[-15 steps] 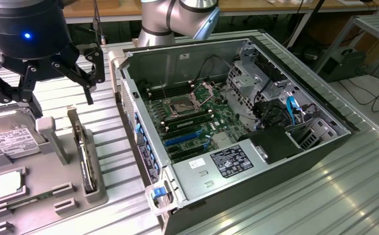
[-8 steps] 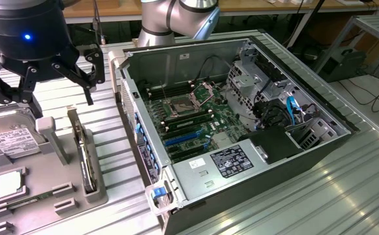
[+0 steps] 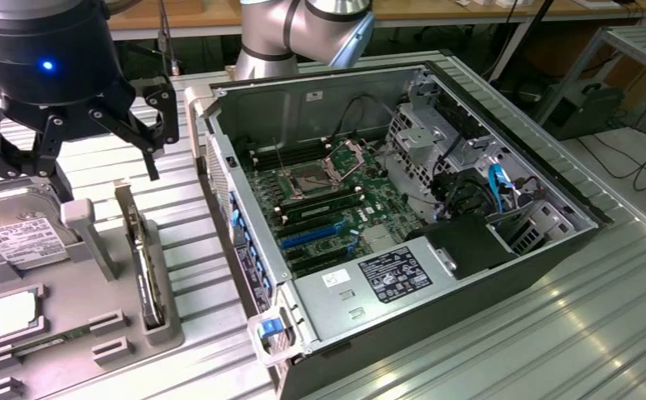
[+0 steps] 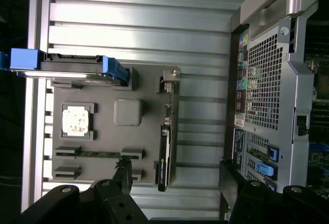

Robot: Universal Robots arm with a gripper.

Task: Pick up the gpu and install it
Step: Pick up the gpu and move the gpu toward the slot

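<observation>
At ten o'clock in the exterior view, the end effector (image 3: 89, 158) hangs over the grey tray (image 3: 100, 337), with its black fingers (image 3: 139, 146) spread wide and nothing between them – released, no grip on anything. The gpu (image 3: 148, 275) stands on its long edge in a slot along the tray's side nearest the computer case (image 3: 523, 179). It is a thin black card with a silvery bracket at its far end. It sits at about five o'clock from the fingertips in that view and shows no contact with them. Through the wrist view the end effector (image 4: 176, 180) frames the scene: the near end of the gpu (image 4: 164, 152) lies between the two fingers (image 4: 123, 175). The tray (image 4: 103, 147) also carries a hard drive (image 3: 17, 237) with a white label, seen edge-on with blue end pieces in the wrist view (image 4: 72, 64), and a square silver-topped processor chip (image 3: 12, 312) (image 4: 77, 121) in its own pocket. The case lies open at three o'clock from the tray – green motherboard (image 3: 334, 208) exposed, card not in it. Everything rests on a ribbed metal surface (image 3: 545, 333).
</observation>
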